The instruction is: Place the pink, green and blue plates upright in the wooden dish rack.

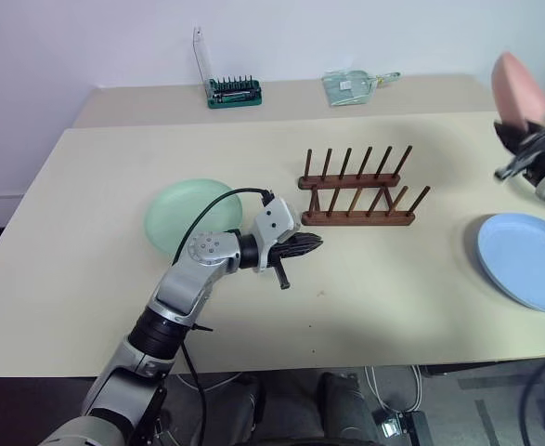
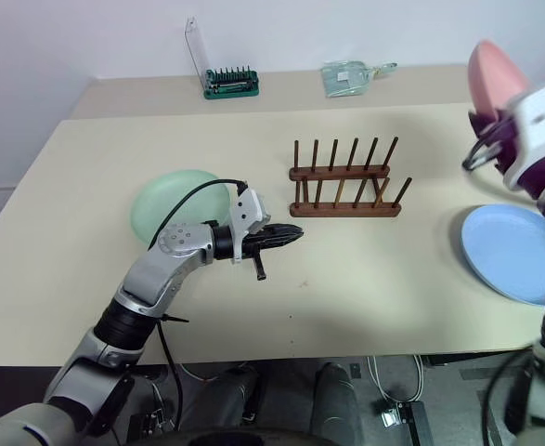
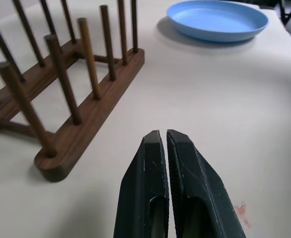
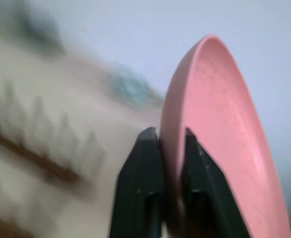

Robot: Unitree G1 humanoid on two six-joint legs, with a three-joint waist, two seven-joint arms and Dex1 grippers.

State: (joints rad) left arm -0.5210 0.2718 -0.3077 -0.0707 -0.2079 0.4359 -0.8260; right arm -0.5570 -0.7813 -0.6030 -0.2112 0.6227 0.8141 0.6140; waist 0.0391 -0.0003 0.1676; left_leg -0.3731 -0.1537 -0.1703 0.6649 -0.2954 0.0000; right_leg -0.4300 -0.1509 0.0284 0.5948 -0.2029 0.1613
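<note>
Black right gripper (image 4: 166,144) pinches the rim of the round pink plastic plate (image 4: 219,124), held on edge up off the cream table (image 1: 96,269), well right of the empty dark wooden pegged dish rack (image 1: 357,193). Such a thin edge hold could let the plate swivel or strike pegs on entry. Left gripper (image 3: 165,144), closed on nothing, hovers beside the rack's end. Head views alone show the green plate (image 1: 190,216) lying flat; the blue plate (image 1: 527,260) lies flat too.

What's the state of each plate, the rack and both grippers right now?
pink plate: gripped by its rim, off the table
green plate: flat on table
blue plate: flat on table
wooden dish rack: no plates in it
left gripper: shut, holding nothing
right gripper: shut on pink plate
</note>
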